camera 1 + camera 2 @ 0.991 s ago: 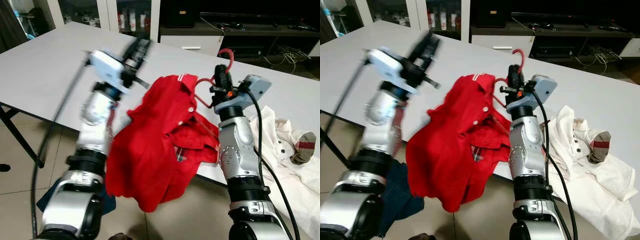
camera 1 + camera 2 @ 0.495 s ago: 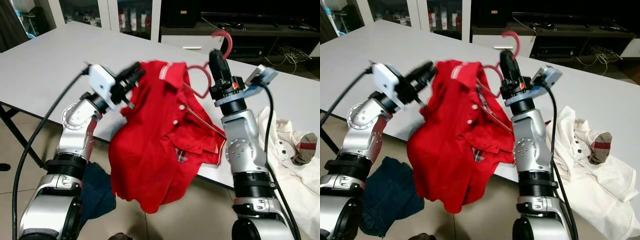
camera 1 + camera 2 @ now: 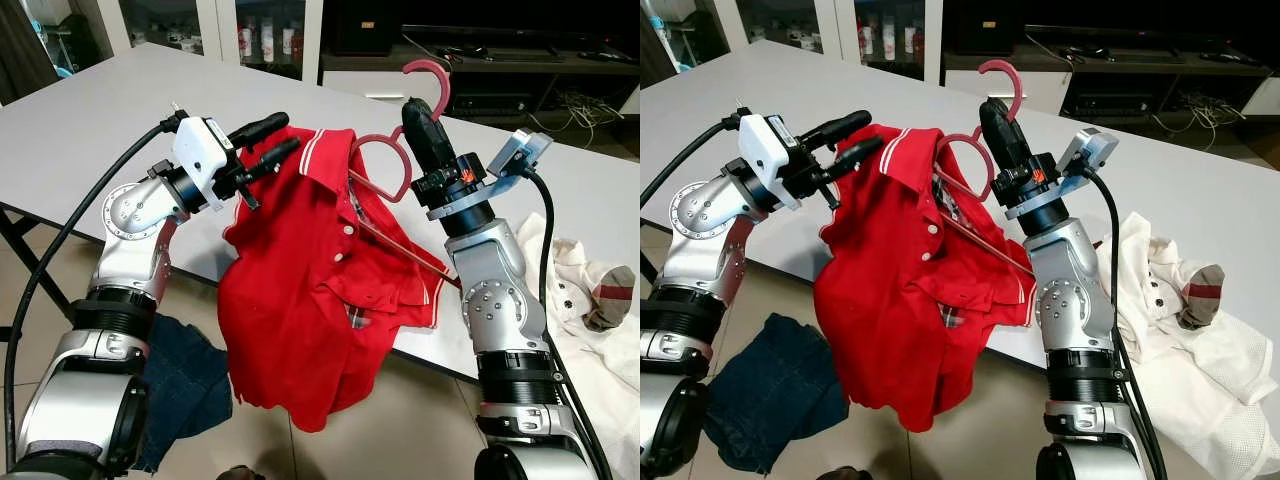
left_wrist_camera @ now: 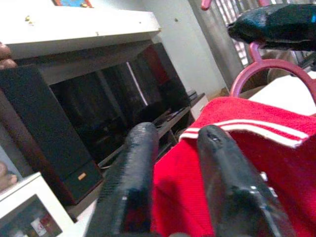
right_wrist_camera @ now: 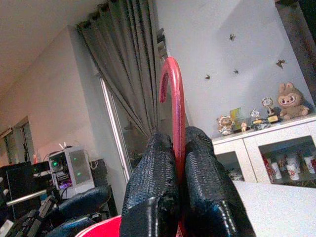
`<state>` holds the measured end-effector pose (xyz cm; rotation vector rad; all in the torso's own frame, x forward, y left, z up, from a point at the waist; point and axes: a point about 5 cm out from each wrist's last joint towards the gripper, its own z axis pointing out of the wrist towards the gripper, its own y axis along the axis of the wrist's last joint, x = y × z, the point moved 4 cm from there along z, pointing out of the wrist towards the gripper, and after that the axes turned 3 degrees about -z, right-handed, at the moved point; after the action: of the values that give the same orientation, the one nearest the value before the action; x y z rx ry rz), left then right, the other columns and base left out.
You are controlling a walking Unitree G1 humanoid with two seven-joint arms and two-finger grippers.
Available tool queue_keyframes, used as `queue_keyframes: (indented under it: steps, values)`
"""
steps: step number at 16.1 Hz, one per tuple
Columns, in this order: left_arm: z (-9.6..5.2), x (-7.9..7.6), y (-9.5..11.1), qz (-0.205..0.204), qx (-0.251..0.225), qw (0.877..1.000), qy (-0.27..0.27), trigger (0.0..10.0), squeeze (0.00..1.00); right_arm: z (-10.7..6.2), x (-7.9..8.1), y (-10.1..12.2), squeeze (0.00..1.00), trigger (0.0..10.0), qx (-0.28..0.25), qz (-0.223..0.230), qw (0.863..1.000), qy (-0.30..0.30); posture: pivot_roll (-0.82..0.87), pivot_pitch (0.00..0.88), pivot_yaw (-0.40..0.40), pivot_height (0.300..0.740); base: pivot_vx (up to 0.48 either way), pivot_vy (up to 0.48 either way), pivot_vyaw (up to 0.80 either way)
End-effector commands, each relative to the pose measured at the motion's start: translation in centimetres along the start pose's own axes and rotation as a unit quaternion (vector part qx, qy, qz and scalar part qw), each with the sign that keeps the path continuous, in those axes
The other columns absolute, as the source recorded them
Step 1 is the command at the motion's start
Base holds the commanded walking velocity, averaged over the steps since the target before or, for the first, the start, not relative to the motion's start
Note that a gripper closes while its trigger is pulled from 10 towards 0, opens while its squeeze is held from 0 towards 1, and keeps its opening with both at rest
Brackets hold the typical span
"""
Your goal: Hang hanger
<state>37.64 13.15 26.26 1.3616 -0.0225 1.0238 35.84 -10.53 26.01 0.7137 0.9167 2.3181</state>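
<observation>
Above the table (image 3: pixel 90 140), the right gripper (image 3: pixel 420 118) clamps the hanger (image 3: pixel 385 165); the left gripper (image 3: pixel 265 145), fingers parted, touches the shirt (image 3: pixel 310 300) collar.

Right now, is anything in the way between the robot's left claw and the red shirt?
No. The left gripper sits right at the red shirt's shoulder by the striped collar, its fingers open, with nothing between them. The right gripper pinches the red hanger holding the shirt up.
</observation>
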Motion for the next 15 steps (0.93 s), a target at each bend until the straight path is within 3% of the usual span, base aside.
queue_keyframes:
  steps: [1,6,7,10,15]
  values:
    - [0.3,0.0,0.8,0.028,-0.004,0.999,-0.022,10.0,1.00,-0.2,0.0,0.7,0.00,10.0,-0.007,-0.007,1.000,0.007,0.04,0.026,-0.049,0.740,0.000,0.000,0.00]
    - [-1.6,0.7,-0.5,0.045,0.073,0.994,-0.073,10.0,1.00,-0.2,0.5,0.7,0.00,10.0,0.000,-0.013,1.000,0.028,0.05,0.026,-0.053,0.740,0.000,0.000,0.00]
    - [-2.0,1.1,-0.5,0.051,0.086,0.992,-0.079,10.0,0.00,-0.2,0.8,0.6,0.00,10.0,0.003,-0.016,0.999,0.038,0.05,0.026,-0.053,0.740,0.000,0.000,0.00]
    - [-2.6,1.8,-0.3,0.066,0.110,0.986,-0.106,10.0,0.00,-0.4,2.1,0.1,0.00,10.0,0.024,-0.029,0.996,0.082,0.06,0.021,-0.053,0.740,0.000,0.000,0.00]
    - [-2.6,0.7,-0.9,0.040,0.130,0.977,-0.163,10.0,0.00,-0.8,4.0,-1.0,0.00,10.0,0.052,-0.044,0.989,0.134,0.06,0.024,-0.051,0.740,0.000,0.000,0.00]
